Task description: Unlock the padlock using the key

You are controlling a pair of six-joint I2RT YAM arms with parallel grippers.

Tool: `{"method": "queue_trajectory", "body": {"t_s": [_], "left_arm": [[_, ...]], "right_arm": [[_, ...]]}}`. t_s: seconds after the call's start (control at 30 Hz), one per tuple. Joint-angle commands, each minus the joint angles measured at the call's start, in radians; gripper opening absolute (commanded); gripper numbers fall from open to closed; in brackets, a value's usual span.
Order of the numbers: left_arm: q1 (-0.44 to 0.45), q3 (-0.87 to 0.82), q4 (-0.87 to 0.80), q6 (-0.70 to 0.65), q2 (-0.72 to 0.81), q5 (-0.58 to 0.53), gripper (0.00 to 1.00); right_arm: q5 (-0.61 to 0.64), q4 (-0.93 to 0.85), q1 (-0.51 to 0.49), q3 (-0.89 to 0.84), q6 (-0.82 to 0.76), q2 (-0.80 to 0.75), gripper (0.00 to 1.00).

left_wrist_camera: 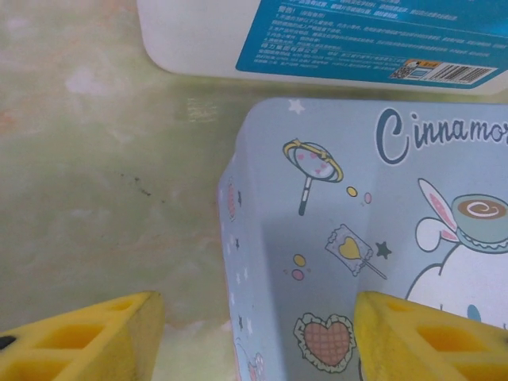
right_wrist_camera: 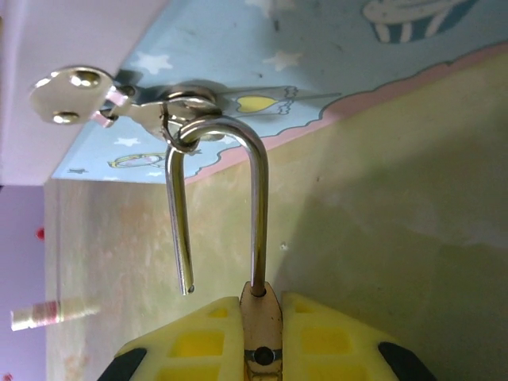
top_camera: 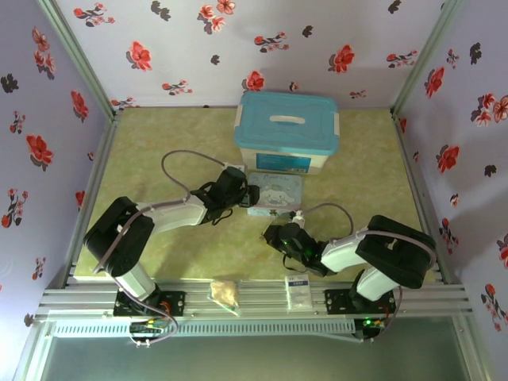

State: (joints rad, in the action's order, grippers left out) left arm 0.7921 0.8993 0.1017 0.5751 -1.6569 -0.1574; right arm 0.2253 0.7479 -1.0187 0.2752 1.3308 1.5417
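At the bottom centre of the right wrist view, the padlock (right_wrist_camera: 258, 238) is held by its brass body, pinched between the yellow fingers of the right gripper (right_wrist_camera: 262, 309). A small dark detail low on that body may be the key, but the view is too tight for it to be told. Above the fingers the silvery shackle (right_wrist_camera: 255, 182) is seen sprung. Its left leg ends free in the air, clear of the body, while its bend is hooked through the hasp ring (right_wrist_camera: 184, 141) at the upper left of the frame. The lock is therefore judged to be open but not yet off the tin (right_wrist_camera: 333, 55). In the left wrist view the left gripper (left_wrist_camera: 254, 325) is spread wide, one finger at each lower corner of the frame, with the tin's corner between them, so the tin is not clamped. The main risk is judged to lie there: if the padlock is drawn away at the wrong angle, the bend could catch in the ring and the loose tin could be dragged across the table (left_wrist_camera: 95, 175). A push toward the tin could drive the free leg back into the body and relock it. A twist could lever the thin body out of the pinch. Farther up, the white storage box (left_wrist_camera: 198, 40) stands just behind the tin.
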Motion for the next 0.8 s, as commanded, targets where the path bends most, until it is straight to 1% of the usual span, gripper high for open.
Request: {"method": "queue_trajectory", "body": {"t_s": [0.0, 0.1, 0.27, 0.33, 0.4, 0.63, 0.77], "left_arm": [[-0.007, -0.004, -0.056, -0.053, -0.040, -0.056, 0.56], [-0.005, -0.011, -0.056, -0.066, -0.049, -0.061, 0.54], [-0.005, -0.037, -0.032, -0.063, -0.067, -0.060, 0.50], [-0.001, -0.048, -0.027, -0.055, -0.072, -0.061, 0.50], [0.002, -0.071, -0.002, -0.042, -0.067, -0.062, 0.49], [0.006, -0.093, 0.014, -0.041, -0.076, -0.067, 0.48], [0.006, -0.098, 0.021, -0.041, -0.081, -0.068, 0.47]], "right_arm": [[0.138, 0.048, -0.004, -0.048, 0.116, 0.060, 0.02], [0.173, 0.119, -0.007, -0.050, 0.140, 0.102, 0.02], [0.272, 0.266, -0.030, -0.080, 0.199, 0.175, 0.01], [0.307, 0.323, -0.037, -0.088, 0.195, 0.196, 0.01], [0.324, 0.318, -0.037, -0.083, 0.239, 0.210, 0.01], [0.414, 0.377, -0.035, -0.097, 0.250, 0.224, 0.00], [0.431, 0.354, -0.030, -0.098, 0.239, 0.195, 0.00]]}}
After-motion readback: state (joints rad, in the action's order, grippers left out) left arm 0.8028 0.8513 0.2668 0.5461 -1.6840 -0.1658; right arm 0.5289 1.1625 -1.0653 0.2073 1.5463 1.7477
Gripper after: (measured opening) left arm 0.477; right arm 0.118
